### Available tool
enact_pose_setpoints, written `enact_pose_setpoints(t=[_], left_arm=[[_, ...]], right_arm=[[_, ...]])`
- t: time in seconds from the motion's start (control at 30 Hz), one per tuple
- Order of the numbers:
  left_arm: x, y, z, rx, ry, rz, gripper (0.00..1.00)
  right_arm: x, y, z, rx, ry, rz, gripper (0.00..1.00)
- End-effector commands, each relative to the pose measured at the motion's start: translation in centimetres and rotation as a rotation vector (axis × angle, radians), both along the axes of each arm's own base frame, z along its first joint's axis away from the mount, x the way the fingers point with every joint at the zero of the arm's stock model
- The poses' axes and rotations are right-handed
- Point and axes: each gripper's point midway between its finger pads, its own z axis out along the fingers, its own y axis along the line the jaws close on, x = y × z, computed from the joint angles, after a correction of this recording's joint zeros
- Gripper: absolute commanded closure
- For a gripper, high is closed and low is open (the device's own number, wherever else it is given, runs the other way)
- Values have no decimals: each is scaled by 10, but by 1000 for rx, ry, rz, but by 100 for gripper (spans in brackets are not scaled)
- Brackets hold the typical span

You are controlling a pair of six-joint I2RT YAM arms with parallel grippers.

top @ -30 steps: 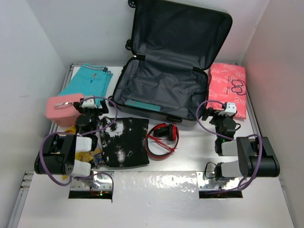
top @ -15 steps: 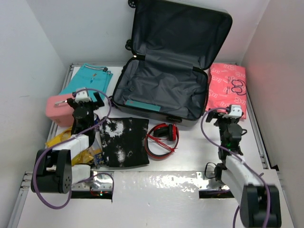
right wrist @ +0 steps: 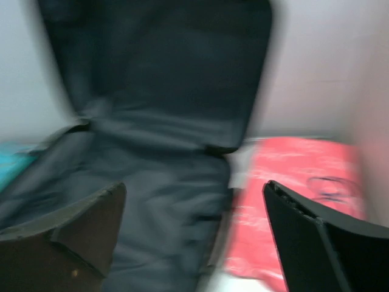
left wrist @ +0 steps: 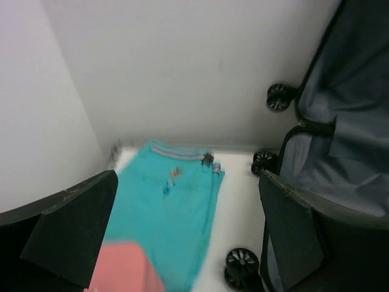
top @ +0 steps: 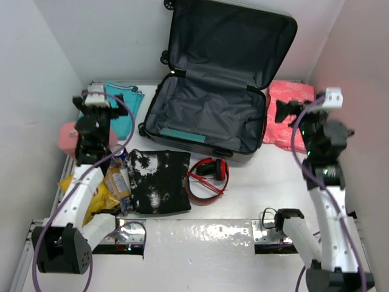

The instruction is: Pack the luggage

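The luggage (top: 206, 115) lies open at the back middle, lid propped up against the wall, its dark grey lining empty. It shows at the right of the left wrist view (left wrist: 340, 152) and fills the left of the right wrist view (right wrist: 152, 152), which is blurred. My left gripper (top: 94, 106) hangs open and empty above the folded teal shorts (top: 124, 100), left of the luggage; its fingers frame the shorts (left wrist: 164, 201). My right gripper (top: 285, 111) hangs open and empty above the red patterned package (top: 289, 118), right of the luggage.
A pink pouch (top: 68, 143) sits at the left edge. Yellow snack bags (top: 100, 191), a black-and-white tie-dye shirt (top: 159, 180) and red headphones (top: 208, 176) lie in front of the luggage. White walls close in on the left, back and right.
Both arms have risen from a low folded pose and stretched out. The left gripper moved almost straight up over the shorts; the right moved up and back over the red package.
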Motion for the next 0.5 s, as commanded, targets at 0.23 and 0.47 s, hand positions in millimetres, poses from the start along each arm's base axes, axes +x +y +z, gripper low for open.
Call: enact_pose_setpoints(t=[0.23,0.47], left_arm=[[-69,15,36,291,253,24,0],[-99,19,7,256,281,46,0]], right_arm=[[-50,77,-160,28,763,51,25],[-94,125,-220,-28,900,109,44]])
